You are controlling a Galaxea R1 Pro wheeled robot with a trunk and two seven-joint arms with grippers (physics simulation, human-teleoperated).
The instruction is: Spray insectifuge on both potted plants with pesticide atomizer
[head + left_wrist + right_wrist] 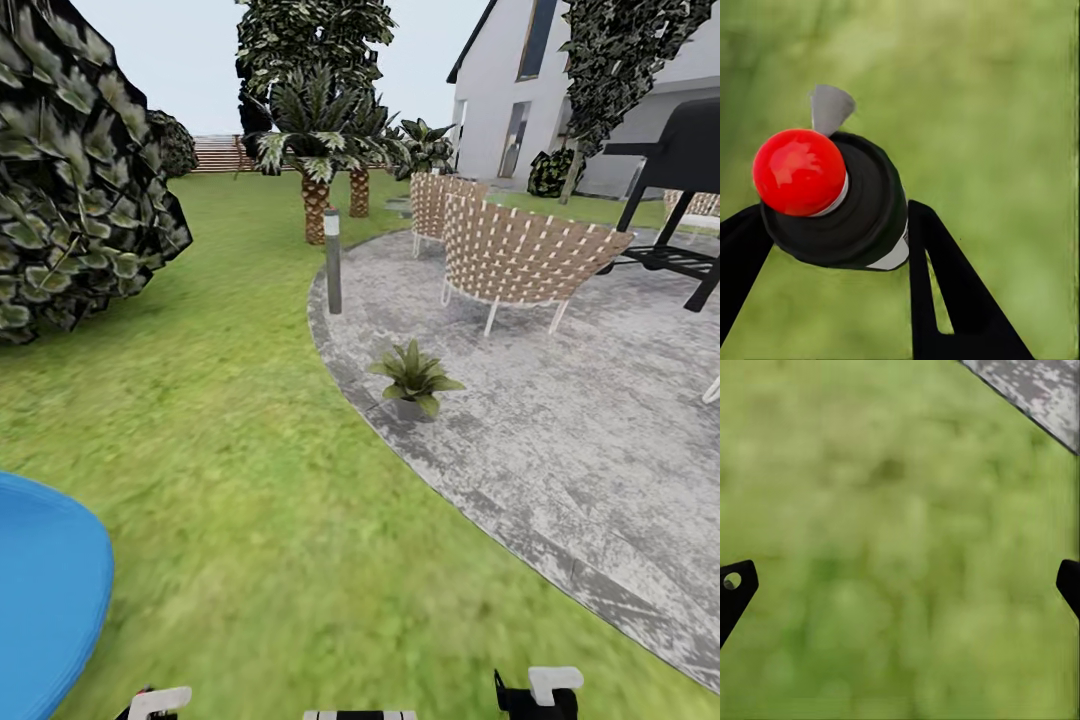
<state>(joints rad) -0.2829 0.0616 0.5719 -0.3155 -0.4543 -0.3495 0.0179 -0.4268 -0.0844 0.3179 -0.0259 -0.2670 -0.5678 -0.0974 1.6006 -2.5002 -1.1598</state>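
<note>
In the left wrist view my left gripper is shut on the pesticide atomizer, seen end-on: a dark round end with a red knob, a grey nozzle tab and a sliver of white body, held over blurred lawn. My right gripper hangs open above the grass, its two black fingertips far apart with nothing between them. One potted plant, a low rosette of pointed green leaves, stands on the edge of the grey patio, ahead and slightly right in the head view. The second potted plant is out of view.
A grey bollard lamp stands at the patio rim. Wicker chairs and a black grill sit on the paving. A big dark bush is at left, palm trees behind, and a blue round object at lower left.
</note>
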